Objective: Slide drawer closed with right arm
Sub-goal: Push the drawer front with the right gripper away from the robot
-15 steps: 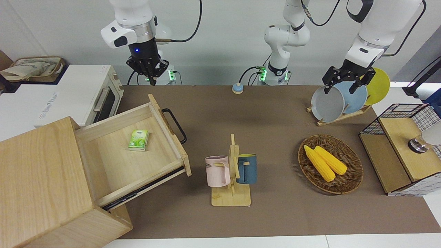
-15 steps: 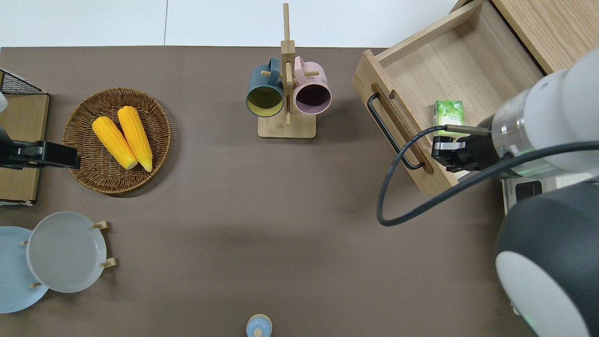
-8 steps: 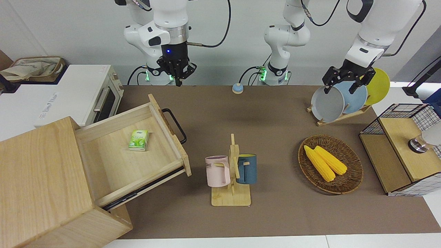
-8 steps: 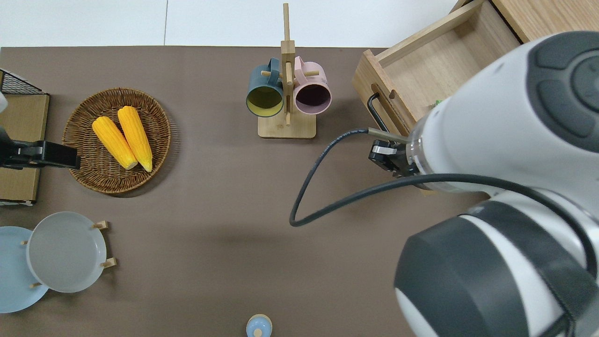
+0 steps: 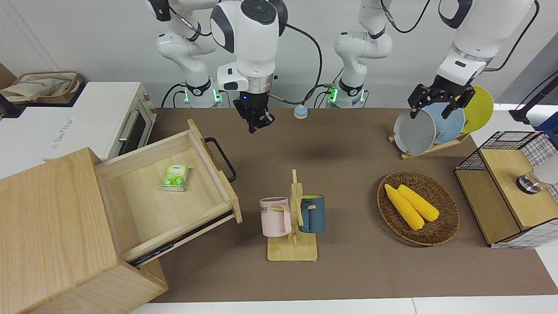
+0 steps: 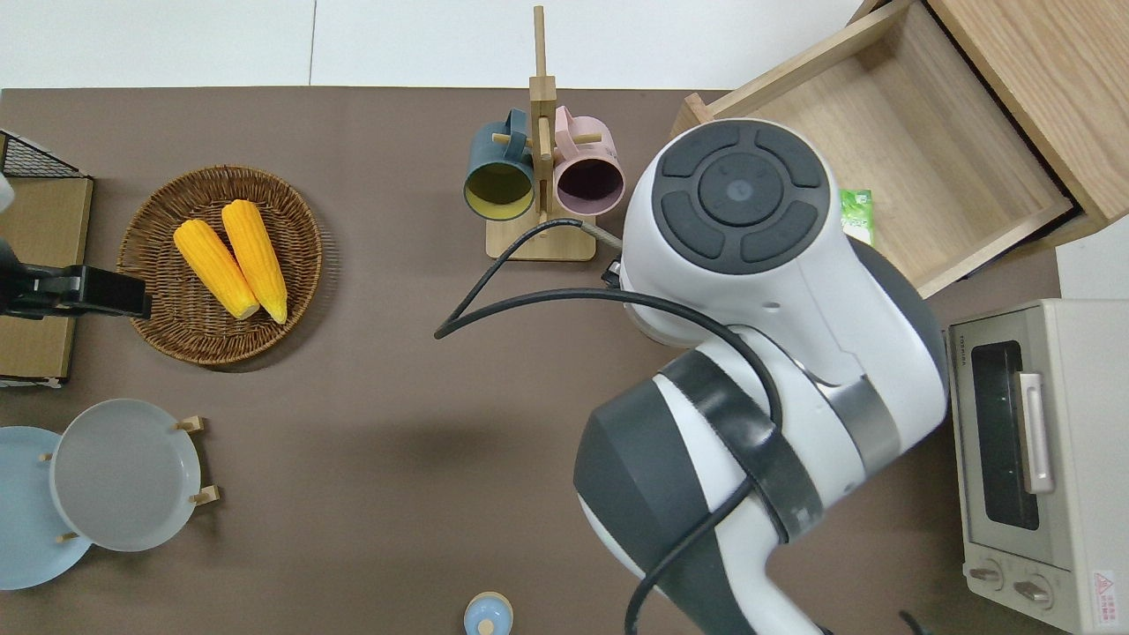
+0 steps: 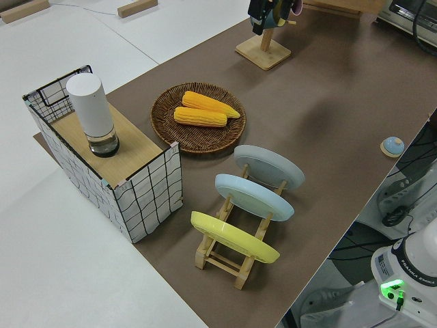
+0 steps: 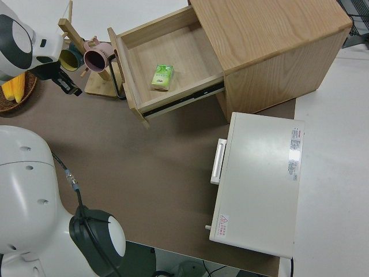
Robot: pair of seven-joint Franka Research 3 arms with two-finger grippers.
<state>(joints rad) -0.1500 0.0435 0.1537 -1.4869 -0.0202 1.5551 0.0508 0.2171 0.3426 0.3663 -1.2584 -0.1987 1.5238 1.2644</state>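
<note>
Swung away from over the drawer, the right tool [image 5: 258,123] now hangs over bare worktop off the drawer's front.
Its fingers look pinched together with nothing between them, though I cannot tell for sure. The drawer [image 5: 165,196] has not shifted: it sits pulled well out of the cabinet [image 5: 52,235] at the right arm's end of the worktop [image 5: 348,270], toward the edge away from the robots, a small green carton [image 5: 175,177] inside and its black handle [image 5: 221,159] untouched. With the tool clear of the tray and facing the handle side, a push on the front panel looks like the next step. The left arm is parked.
</note>
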